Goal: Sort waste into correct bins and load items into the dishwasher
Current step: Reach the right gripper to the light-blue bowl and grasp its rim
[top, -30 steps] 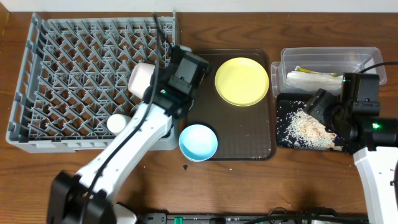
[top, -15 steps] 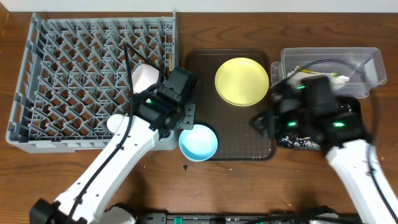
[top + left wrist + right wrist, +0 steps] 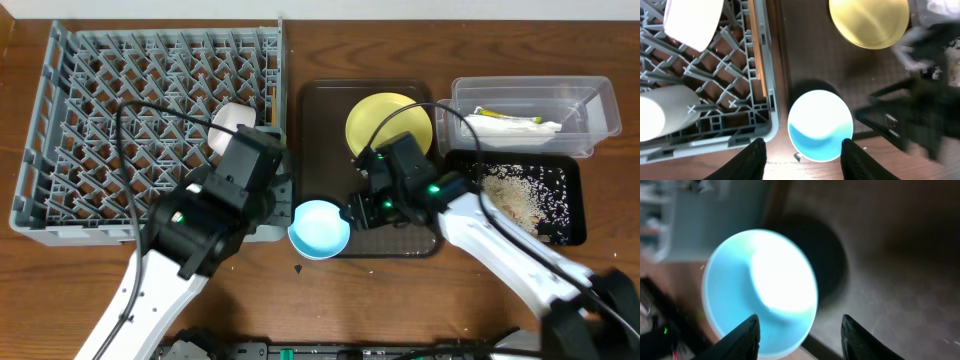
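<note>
We log the right gripper (image 3: pixel 801 339), fingers apart, newly arrived, light blue bowl (image 3: pixel 760 292) just ahead: loading likely next.

I am finding the light blue bowl (image 3: pixel 320 228) hemmed in on its left, where the grey rack (image 3: pixel 767 75) is standing its wall just beside the rim, and my left arm (image 3: pixel 215 205) is hanging over that rack corner, crowding that side. My right gripper (image 3: pixel 802 336) is closing its half-open fingers over the bowl, its arm filling the tray to the right. In front, the wooden table (image 3: pixel 350 295) is lying open. Behind, the brown tray (image 3: pixel 805 60) is running bare up to the yellow plate (image 3: pixel 867 22)
</note>
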